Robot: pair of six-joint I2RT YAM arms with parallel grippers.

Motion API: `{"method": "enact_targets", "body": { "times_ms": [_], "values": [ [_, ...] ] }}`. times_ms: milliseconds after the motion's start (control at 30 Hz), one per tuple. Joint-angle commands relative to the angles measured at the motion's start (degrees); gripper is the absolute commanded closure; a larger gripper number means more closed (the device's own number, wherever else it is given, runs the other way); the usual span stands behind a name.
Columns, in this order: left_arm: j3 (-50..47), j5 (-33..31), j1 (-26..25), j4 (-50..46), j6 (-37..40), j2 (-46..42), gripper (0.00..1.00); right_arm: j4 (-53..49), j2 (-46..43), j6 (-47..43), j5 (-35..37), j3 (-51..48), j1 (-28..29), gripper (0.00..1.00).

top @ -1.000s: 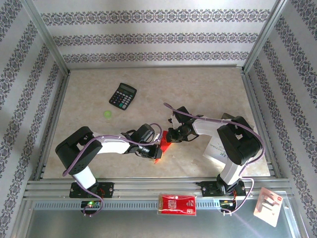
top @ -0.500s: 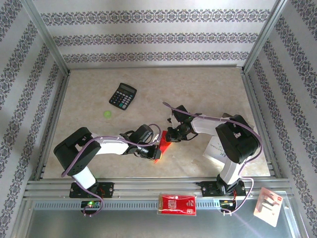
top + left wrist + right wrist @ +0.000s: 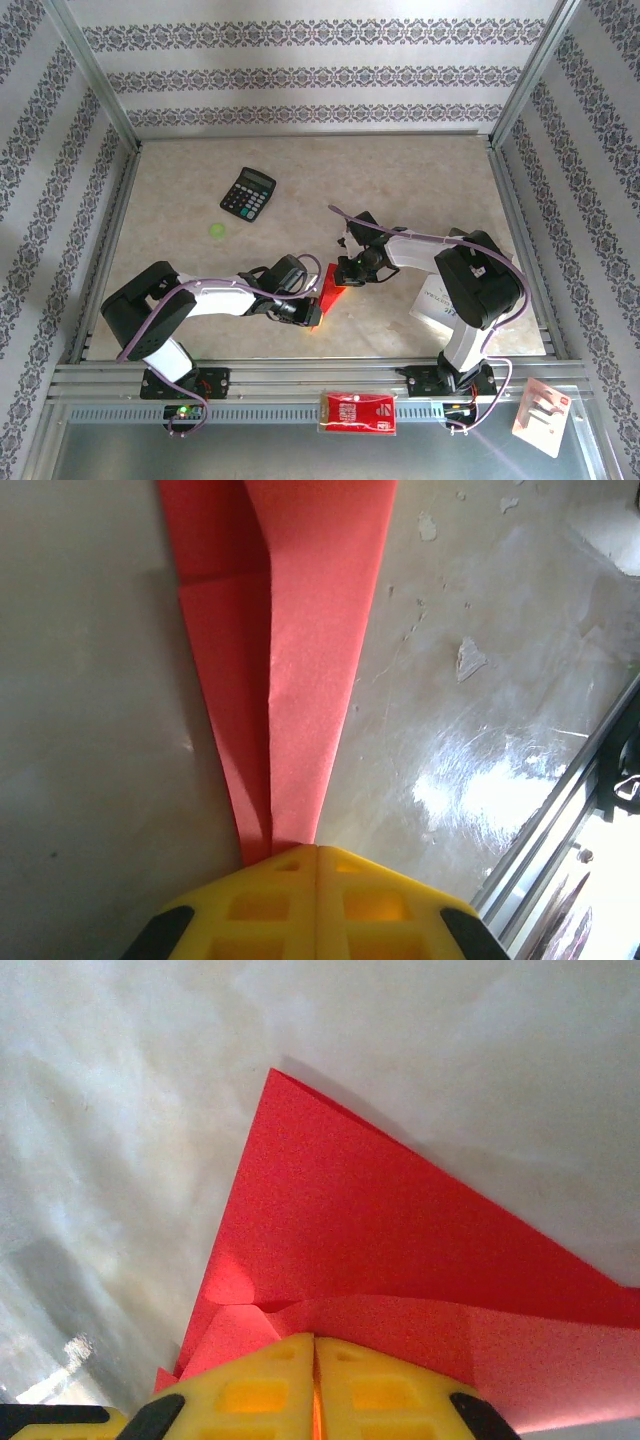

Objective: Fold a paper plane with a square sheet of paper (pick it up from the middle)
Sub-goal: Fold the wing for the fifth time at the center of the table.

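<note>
My left pincer (image 3: 317, 852) is clamped shut on the narrow end of the red plane (image 3: 328, 292), the 2 yellow tips meeting beside the centre fold. My right pincer (image 3: 315, 1345) is closed too, nipping the plane's wider, folded end. The plane lies well apart from the calculator (image 3: 247, 193), to its right and nearer the table's (image 3: 430, 180) front edge, stretched between my 2 pincers.

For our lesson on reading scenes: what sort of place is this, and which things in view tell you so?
Probably a robot lab test cell, not a home: a marbled table boxed in by aluminium frame rails, patterned backdrop walls, and a left arm and right arm bolted at its near edge.
</note>
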Motion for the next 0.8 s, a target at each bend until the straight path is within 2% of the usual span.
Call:
{"method": "enact_targets", "body": {
  "times_ms": [0,533,667,767],
  "values": [
    [-2.53,0.95,-1.40,-10.02,1.63,-0.16,0.95,-3.25,4.81,0.25,9.16,-2.31,-0.13,0.90],
    [-2.98,3.09,-1.40,-12.73,1.23,-6.43,0.96,-3.67,5.25,0.05,8.99,-1.71,-0.15,0.90],
    [-2.65,3.75,-1.32,-7.10,-2.07,-11.24,0.95,-3.70,5.24,-0.02,9.00,-1.65,-0.13,0.90],
    [-1.34,4.12,-1.31,-3.37,-4.51,-10.64,0.94,-3.61,5.14,0.12,8.99,-1.64,-0.13,0.90]
  ]
}}
